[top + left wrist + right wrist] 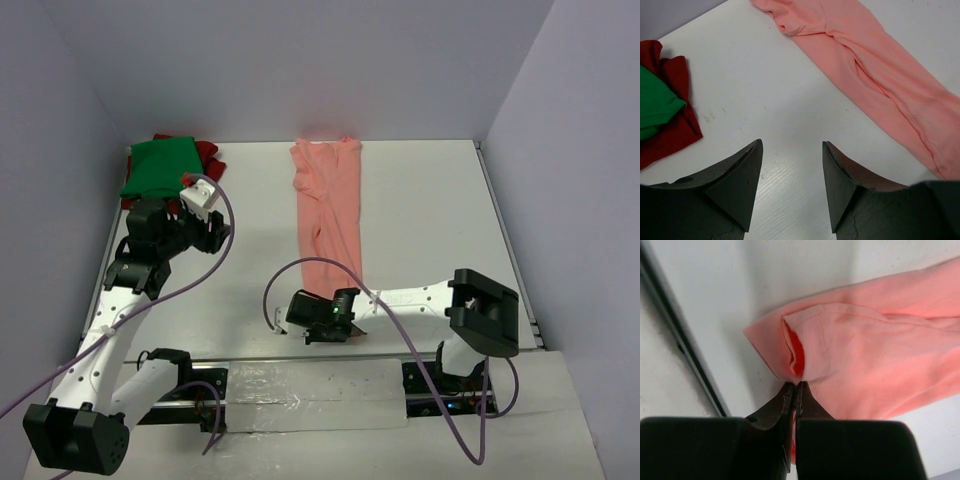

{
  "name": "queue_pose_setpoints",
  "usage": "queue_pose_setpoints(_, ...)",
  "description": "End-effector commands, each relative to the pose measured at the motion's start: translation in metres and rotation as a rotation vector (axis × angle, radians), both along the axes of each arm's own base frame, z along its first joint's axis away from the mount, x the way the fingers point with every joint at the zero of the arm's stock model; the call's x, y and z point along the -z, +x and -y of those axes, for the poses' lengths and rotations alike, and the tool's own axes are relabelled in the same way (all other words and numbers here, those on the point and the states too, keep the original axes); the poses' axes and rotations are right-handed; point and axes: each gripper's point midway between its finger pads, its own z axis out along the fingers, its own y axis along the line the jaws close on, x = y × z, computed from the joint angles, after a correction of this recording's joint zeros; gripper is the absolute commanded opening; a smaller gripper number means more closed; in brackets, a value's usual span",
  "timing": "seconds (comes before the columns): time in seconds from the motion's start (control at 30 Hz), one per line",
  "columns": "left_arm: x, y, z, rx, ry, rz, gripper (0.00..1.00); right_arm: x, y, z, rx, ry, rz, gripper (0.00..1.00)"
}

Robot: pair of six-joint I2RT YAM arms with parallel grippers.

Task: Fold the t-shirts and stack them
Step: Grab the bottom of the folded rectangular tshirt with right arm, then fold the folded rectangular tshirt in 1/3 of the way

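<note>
The right gripper (794,386) is down at the near end of the pink shirt (328,205), its two fingers pressed together with a sliver of pink cloth caught between them, right at the hemmed corner. Just past the fingertips the hem gapes a little and shows a brighter orange-pink inside. From that pinched corner the shirt runs away across the middle of the table (430,220) as a long narrow strip, folded lengthwise, creased along its length, its far end close to the back wall. The right arm reaches in low from the near right side, a purple cable looping over it. Over on the left, the left gripper (792,145) hangs with its jaws apart and nothing between them, only bare white tabletop showing in the gap. From its wrist view the pink strip lies off to one side and the other two shirts to the other. Those sit in the far left corner, well apart from the pink one: the green shirt (158,165) lies on top of the red shirt (208,155), whose rumpled edges stick out from beneath it.
</note>
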Motion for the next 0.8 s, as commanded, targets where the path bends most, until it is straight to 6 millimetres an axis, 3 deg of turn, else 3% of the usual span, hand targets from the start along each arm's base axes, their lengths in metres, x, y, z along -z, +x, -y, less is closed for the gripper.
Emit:
queue_pose_setpoints(0.0, -0.020, -0.003, 0.002, 0.020, -0.015, 0.057, 0.60, -0.032, 0.002, -0.006, 0.019, 0.068, 0.038, 0.00)
queue_pose_setpoints(0.27, -0.021, -0.005, 0.002, 0.023, -0.016, 0.054, 0.60, -0.062, 0.050, -0.013, 0.066, 0.091, 0.241, 0.00)
queue_pose_setpoints(0.53, -0.022, -0.006, 0.001, 0.023, -0.019, 0.059, 0.60, -0.112, 0.153, -0.008, 0.328, 0.201, 0.431, 0.00)
queue_pose_setpoints(0.7, -0.022, -0.006, 0.002, 0.028, -0.022, 0.056, 0.60, -0.137, 0.202, -0.010, 0.407, 0.266, 0.477, 0.00)
queue_pose_setpoints(0.77, -0.021, -0.005, 0.002, 0.026, -0.021, 0.049, 0.60, -0.134, 0.211, -0.012, 0.412, 0.261, 0.470, 0.00)
